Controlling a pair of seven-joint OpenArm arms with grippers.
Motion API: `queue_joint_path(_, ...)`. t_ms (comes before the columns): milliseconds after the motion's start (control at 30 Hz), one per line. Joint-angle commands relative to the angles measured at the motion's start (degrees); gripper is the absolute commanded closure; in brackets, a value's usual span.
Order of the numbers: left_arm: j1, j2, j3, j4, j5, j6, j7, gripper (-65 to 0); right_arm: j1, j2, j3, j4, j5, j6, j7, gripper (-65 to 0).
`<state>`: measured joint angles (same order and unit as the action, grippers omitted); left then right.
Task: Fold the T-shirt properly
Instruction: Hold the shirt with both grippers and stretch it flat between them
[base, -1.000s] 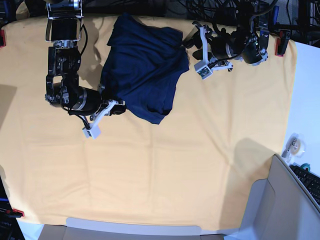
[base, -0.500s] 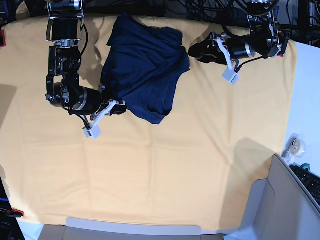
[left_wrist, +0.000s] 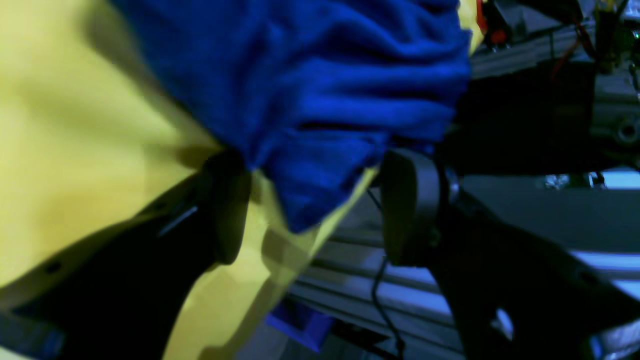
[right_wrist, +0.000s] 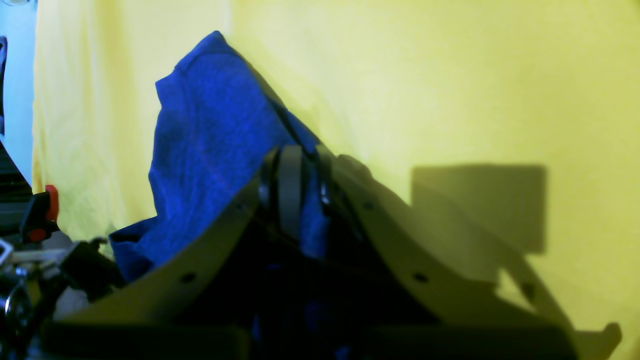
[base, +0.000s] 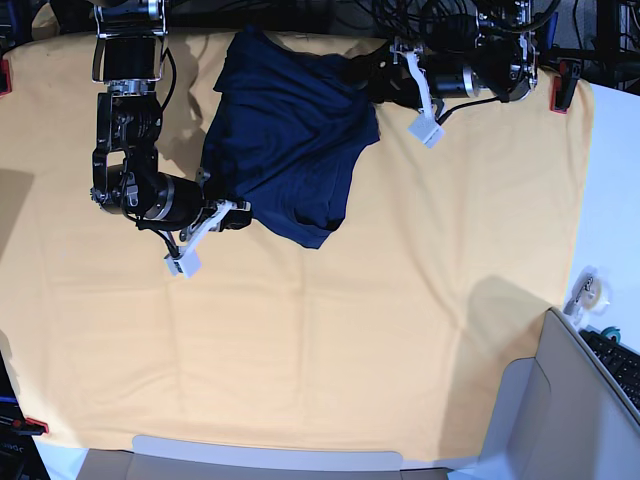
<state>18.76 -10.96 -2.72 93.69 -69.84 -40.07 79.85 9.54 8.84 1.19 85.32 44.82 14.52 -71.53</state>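
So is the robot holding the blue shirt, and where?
Yes. The right gripper is shut on the T-shirt at its lower edge. The left gripper is open around a bunched corner, gripping nothing.

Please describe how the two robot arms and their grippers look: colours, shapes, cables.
Both arms are black, with rounded joint housings and black cables. The right gripper and left gripper have dark curved fingers. Each wrist carries a small white block.

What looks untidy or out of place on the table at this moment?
The T-shirt lies bunched and skewed near the table cloth's far edge, not flat. The right gripper pinches its lower edge; the left gripper stands open around a corner.
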Motion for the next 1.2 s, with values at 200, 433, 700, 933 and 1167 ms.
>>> queue_joint_path(200, -0.52, -0.51, -0.40, 0.95, -0.71, 3.99, 0.15, -37.5, 1.23, -0.80, 0.26, 0.97, 0.94, 0.38, 0.71, 0.0)
queue_joint_path(433, -2.02, 0.90, -0.49, 0.77, -0.88, 9.79, 0.15, -37.6, 1.23, -0.89, 0.35, 0.97, 0.94, 0.38, 0.71, 0.0)
queue_joint_path(700, -1.93, 4.41, -0.05, 0.60, -0.62, 9.96, 0.15, -37.5, 1.23, -0.89, 0.35, 0.97, 0.94, 0.29, 0.71, 0.0)
queue_joint_path(933, -2.10, 5.20, -0.14, -1.78, -0.53, 11.46, 0.15, -37.3, 1.23, -0.89, 0.35, 0.97, 0.94, 0.29, 0.71, 0.0)
queue_joint_path(1167, -5.36, 5.20, -0.22, -6.44, -0.71, 16.47, 0.15, -37.2, 1.23, -0.89, 0.35, 0.97, 0.94, 0.29, 0.71, 0.0)
